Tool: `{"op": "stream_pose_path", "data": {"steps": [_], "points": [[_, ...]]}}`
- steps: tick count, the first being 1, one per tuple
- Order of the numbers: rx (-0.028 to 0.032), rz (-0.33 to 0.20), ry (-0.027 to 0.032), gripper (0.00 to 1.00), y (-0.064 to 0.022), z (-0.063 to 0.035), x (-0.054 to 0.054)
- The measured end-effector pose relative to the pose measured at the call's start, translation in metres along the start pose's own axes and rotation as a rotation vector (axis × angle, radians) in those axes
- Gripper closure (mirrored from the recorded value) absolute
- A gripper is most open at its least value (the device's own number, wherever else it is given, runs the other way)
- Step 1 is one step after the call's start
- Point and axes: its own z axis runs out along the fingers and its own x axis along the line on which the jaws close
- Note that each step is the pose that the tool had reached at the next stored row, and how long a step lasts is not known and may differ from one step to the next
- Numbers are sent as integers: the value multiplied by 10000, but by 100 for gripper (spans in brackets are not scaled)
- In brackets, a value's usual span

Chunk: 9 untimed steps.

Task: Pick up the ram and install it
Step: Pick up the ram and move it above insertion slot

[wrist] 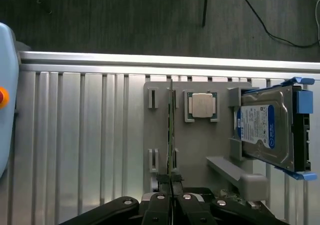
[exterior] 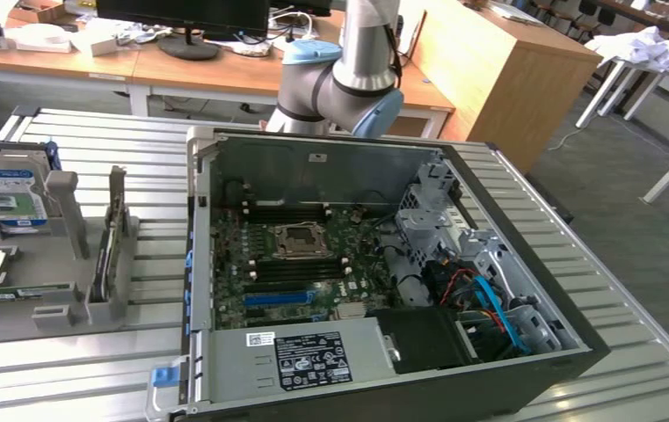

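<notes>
wrist view: gripper [wrist: 171, 181] pinched narrow, holding the ram [wrist: 171, 122], which stands edgewise, long axis along the grey holder [wrist: 200, 147].

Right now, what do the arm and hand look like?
The arm is silver-grey tube with light blue joint caps. The hand is black, with jointed links, bright round screw heads and two narrow fingers.

the claw [wrist: 170, 179] is closed on one end of the ram [wrist: 171, 120], which is held on edge above the slots of a gray holder [wrist: 200, 145]. just beside the ram sits the chip [wrist: 202, 105], then the hard drive [wrist: 264, 127] with blue rails. the holder rests on a ribbed metal surface [wrist: 90, 135]; a dark floor [wrist: 125, 20] with cables lies beyond.
</notes>
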Motion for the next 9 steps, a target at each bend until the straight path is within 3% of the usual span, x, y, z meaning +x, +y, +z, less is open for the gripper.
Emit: {"op": "stream_pose_path", "data": {"steps": [4,9], "points": [[0,19,0,88,-3,-65,-5],[2,21,-1,88,-4,-67,-5]]}}
